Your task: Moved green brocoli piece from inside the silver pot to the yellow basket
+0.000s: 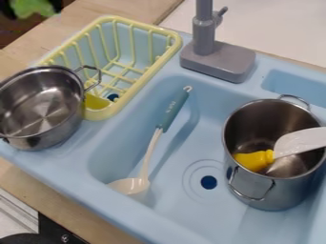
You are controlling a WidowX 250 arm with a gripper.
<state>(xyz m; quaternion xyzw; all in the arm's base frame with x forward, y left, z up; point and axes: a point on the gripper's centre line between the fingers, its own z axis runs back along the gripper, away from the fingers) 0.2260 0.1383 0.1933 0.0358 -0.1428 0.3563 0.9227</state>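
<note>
The yellow basket (170, 40), a wire-like rack, sits at the sink's upper left, and its slatted bottom shows. A deep silver pot (264, 188) stands upright at the right inside the sink. In it lies a yellow piece (255, 160), touching or overlapped by a white, flat-ended thing (300, 142) that comes over the rim from the right edge. A wider, shallower silver pot (47, 136) stands beside the basket at the left, with bare metal inside. At the top left corner is a blurred green thing (30, 7); what it is, I cannot tell.
A ladle with a teal handle (172, 110) leans inside the light blue sink (127, 217), left of the drain (208, 182). The grey faucet (219, 61) rises behind the basin, between the basket and the deep pot. Wooden counter (38, 190) borders the sink.
</note>
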